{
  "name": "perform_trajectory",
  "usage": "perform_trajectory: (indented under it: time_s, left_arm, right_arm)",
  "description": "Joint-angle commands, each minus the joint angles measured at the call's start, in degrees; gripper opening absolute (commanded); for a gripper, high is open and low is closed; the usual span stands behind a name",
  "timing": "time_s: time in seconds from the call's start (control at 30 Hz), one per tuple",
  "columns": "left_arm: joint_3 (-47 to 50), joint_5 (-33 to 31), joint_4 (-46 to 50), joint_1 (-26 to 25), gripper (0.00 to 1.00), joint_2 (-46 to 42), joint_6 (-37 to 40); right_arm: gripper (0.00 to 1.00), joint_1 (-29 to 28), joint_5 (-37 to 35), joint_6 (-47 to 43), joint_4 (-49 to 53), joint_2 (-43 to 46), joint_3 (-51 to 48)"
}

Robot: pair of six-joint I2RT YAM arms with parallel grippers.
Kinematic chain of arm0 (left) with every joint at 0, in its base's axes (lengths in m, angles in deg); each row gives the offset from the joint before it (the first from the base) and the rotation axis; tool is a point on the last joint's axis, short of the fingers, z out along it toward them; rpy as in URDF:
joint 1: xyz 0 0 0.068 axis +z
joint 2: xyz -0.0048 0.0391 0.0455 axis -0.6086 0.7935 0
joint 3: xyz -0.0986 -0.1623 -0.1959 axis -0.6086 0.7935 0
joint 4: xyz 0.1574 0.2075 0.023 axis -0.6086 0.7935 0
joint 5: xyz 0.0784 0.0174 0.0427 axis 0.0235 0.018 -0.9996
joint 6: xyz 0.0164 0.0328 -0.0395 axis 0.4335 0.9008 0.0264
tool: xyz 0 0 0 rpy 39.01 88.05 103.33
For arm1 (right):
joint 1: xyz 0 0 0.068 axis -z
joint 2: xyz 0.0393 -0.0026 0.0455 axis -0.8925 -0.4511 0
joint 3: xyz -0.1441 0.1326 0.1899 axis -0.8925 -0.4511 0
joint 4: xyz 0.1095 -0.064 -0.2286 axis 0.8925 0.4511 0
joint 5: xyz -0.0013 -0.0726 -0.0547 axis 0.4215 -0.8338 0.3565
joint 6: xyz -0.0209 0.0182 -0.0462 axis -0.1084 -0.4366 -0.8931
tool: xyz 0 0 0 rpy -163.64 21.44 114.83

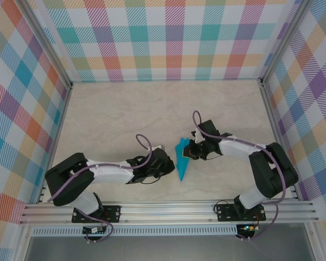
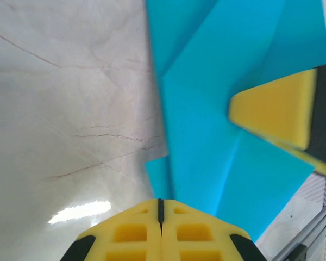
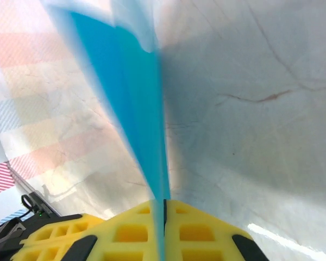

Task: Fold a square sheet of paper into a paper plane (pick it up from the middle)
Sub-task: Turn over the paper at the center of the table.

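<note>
Teal paper plane [image 1: 182, 159] pinched in the closed right claw [image 3: 164, 203]; left claw [image 2: 160, 201] closed against its edge

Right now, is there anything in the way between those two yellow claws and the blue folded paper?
Nothing visible does. The right gripper is shut on the paper plane, whose edge runs into its closed jaws, and the left gripper is shut beside the paper.

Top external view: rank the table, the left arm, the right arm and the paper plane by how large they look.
1. table, largest by far.
2. left arm and right arm: they look about alike, so they are not ranked against each other.
3. paper plane, smallest.
</note>
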Motion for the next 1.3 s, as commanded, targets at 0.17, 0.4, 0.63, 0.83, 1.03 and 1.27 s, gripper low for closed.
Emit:
perform_trajectory:
  time_s: [0.17, 0.4, 0.63, 0.83, 1.03, 1.27]
  left_arm:
    - [3.0, -14.1, 20.2, 1.0, 0.09, -16.1, 2.7]
    - [4.5, -21.7, 32.4, 1.8, 0.12, -26.7, 1.1]
    - [6.9, -22.2, 34.2, 2.2, 0.13, -32.6, 0.4]
    - [7.0, -22.4, 36.0, 2.3, 0.14, -34.5, 0.6]
    - [6.6, -21.4, 35.9, 2.4, 0.15, -33.9, 1.1]
    - [5.5, -19.6, 34.6, 2.5, 0.16, -31.8, 2.0]
  right_arm:
    - [0.02, -6.6, -40.6, -5.0, 43.4, -0.3, 21.4]
    - [0.03, -17.2, -57.2, 6.2, 61.3, -21.7, 39.3]
    - [0.06, -24.9, -49.7, 7.1, 61.3, -39.1, 54.9]
    - [0.25, -27.1, -38.9, 5.2, 55.2, -42.9, 59.6]
    - [0.55, -26.7, -28.2, 0.5, 43.7, -33.9, 52.2]
    - [0.67, -22.9, -17.8, -1.7, 28.5, -15.2, 34.6]
